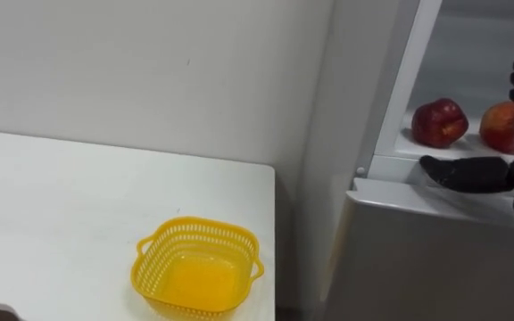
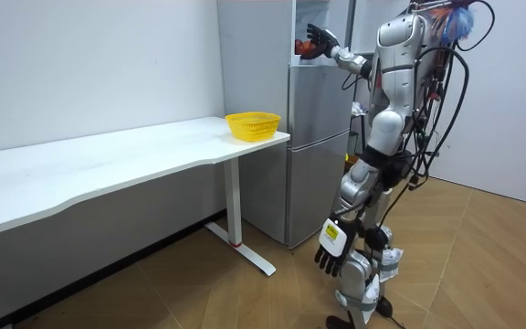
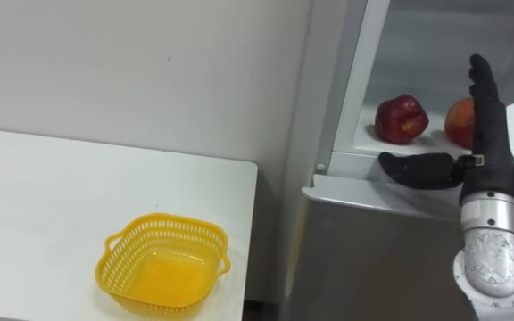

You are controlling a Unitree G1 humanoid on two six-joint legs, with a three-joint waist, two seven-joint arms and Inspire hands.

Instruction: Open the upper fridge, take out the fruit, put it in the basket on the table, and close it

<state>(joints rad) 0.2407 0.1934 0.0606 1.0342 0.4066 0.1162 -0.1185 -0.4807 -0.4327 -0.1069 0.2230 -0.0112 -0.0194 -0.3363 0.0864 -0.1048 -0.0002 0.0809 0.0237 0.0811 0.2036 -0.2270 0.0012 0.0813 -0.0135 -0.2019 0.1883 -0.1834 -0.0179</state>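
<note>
Two red apples sit on the shelf of the open upper fridge compartment, one on the left (image 1: 439, 122) and one further right (image 1: 501, 127). My right hand (image 3: 492, 152) is raised in front of that shelf, open, fingers straight up and thumb stretched left below the left apple (image 3: 402, 119). The hand partly covers the right apple (image 3: 459, 122) and holds nothing. In the room view I stand facing the fridge (image 2: 322, 137) with the right hand (image 2: 316, 41) at its top. My left hand (image 2: 331, 254) hangs relaxed by my thigh.
A yellow mesh basket (image 1: 197, 267) stands empty near the right end of the white table (image 1: 61, 205), just left of the fridge. The grey lower fridge door (image 1: 418, 259) is closed below the shelf. A bare wall lies behind the table.
</note>
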